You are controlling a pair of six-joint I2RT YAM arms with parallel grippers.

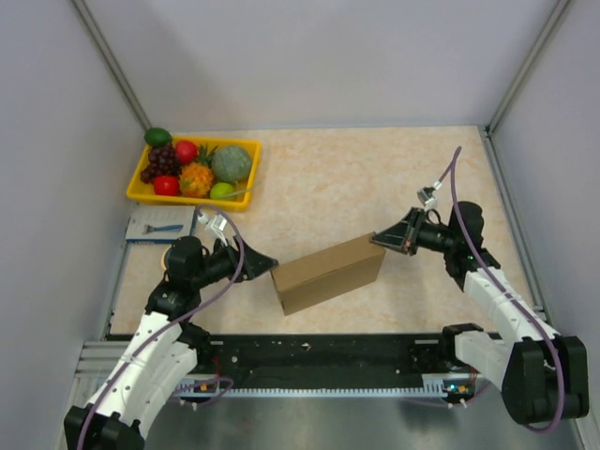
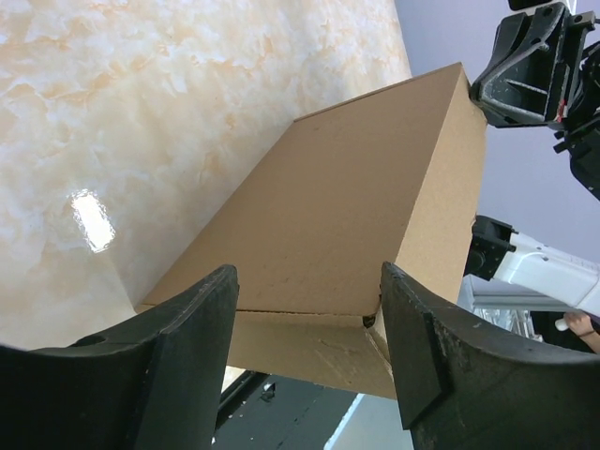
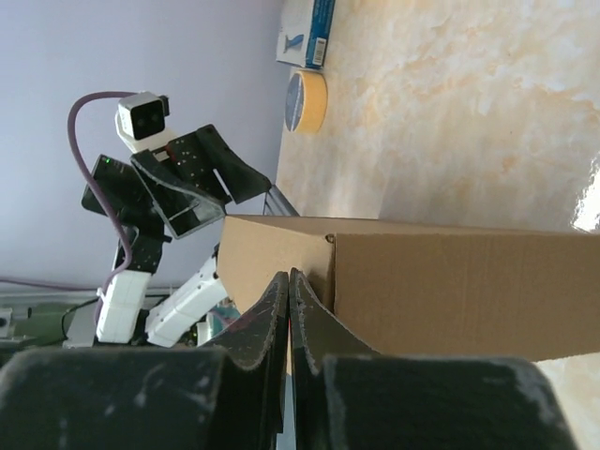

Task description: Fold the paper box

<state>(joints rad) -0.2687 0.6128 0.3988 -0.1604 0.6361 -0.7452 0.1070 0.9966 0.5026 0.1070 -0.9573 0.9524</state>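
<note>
I have one paper box [image 1: 328, 274] to deal with. It sits near the middle of the table [image 1: 375, 169], flaps down and already looking like a closed carton, so I judge the folding almost done. Its long axis runs slantwise, from the near left up toward the far right, and that decides the next move: I have an arm at each short end. My left gripper [image 1: 268, 264] faces the near-left end with its jaws spread, one finger either side of that end's upper edge. I cannot tell whether either finger touches the cardboard. My right gripper [image 1: 377, 240] is at the far-right end, jaws pressed tight together with nothing between them and the tips right against the upper corner. Both are about equally close, so any squeeze or tuck would run along the box's length. Otherwise I count one yellow tray [image 1: 178, 198] of fruit at far left, one blue-white packet [image 1: 159, 225] beside it, and one roll of tape [image 3: 307, 100].
</note>
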